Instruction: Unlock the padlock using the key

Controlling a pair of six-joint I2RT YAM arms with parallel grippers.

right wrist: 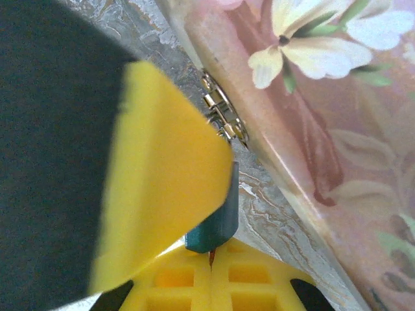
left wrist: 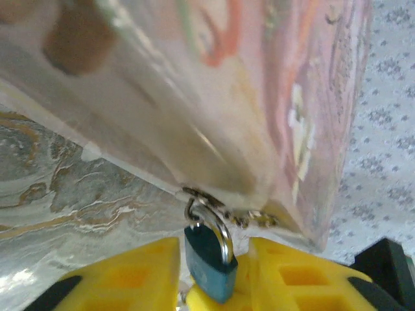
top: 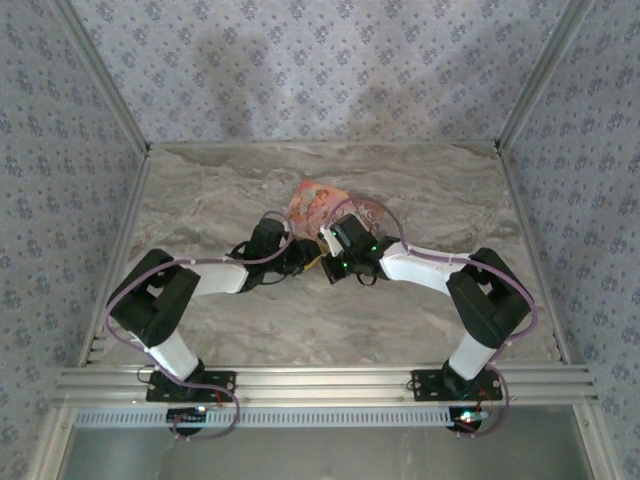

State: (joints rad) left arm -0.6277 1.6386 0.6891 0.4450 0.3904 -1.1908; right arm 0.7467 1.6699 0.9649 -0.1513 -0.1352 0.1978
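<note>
Where its silvery shackle (left wrist: 224, 236) passes through the metal clasp at the corner of the pink box (left wrist: 259, 97), the padlock (left wrist: 209, 272) points its blue body away from the box. The body sits between the yellow fingers (left wrist: 130, 275) of the left gripper (left wrist: 214, 253), which are opening and do not clamp it. In the right wrist view the body stands just above the right gripper (right wrist: 211, 262), whose two fingers are pressed together. A thin reddish sliver (right wrist: 211, 257) at their seam meets the lock's lower end and is too small to identify. The box lies on the marbled table (left wrist: 71, 188), between the two arms.
</note>
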